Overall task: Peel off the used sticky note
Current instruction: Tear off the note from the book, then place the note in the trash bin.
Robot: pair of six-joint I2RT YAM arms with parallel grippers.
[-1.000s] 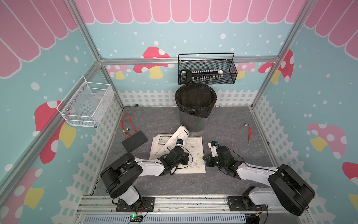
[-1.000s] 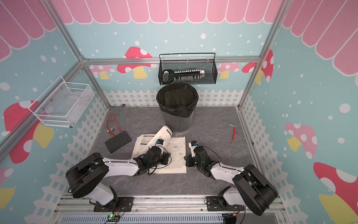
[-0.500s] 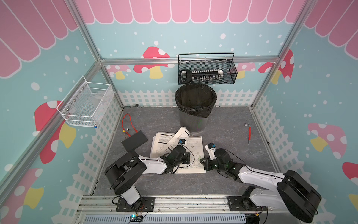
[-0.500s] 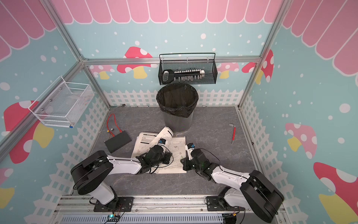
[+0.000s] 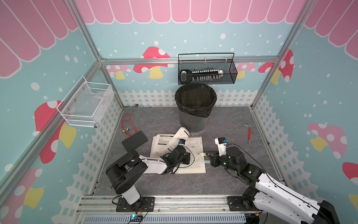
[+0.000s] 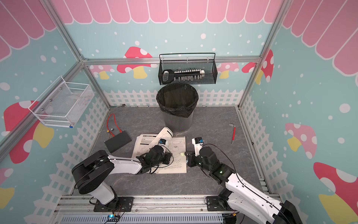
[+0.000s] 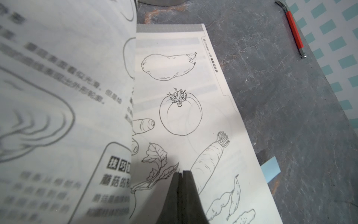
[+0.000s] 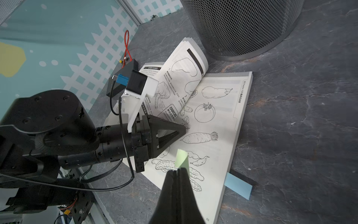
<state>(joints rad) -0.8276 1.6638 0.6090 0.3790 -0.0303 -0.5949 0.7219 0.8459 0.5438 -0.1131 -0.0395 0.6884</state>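
An open book (image 5: 194,144) of vegetable drawings lies on the grey floor. My right gripper (image 8: 177,169) is shut on a small green sticky note (image 8: 181,160), which curls up free above the right page; the same sticky note (image 5: 202,154) shows in both top views at the book's right edge, at the tip of that right gripper (image 5: 207,154). My left gripper (image 7: 182,171) is shut, empty, tips down on the right page beside the radish drawing; the left gripper (image 8: 184,129) also shows in the right wrist view. A blue sticky note (image 8: 238,186) pokes out from under the page edge.
A mesh trash bin (image 5: 193,121) with a black liner stands just behind the book. A black box (image 5: 134,140) and red cable (image 5: 126,120) lie to the left, a red-handled hex key (image 5: 249,133) to the right. Wire baskets (image 5: 207,70) hang on the walls.
My right arm has reached forward and its gripper has lifted well clear of the book's right edge with the green note. The left gripper has stayed on the page.
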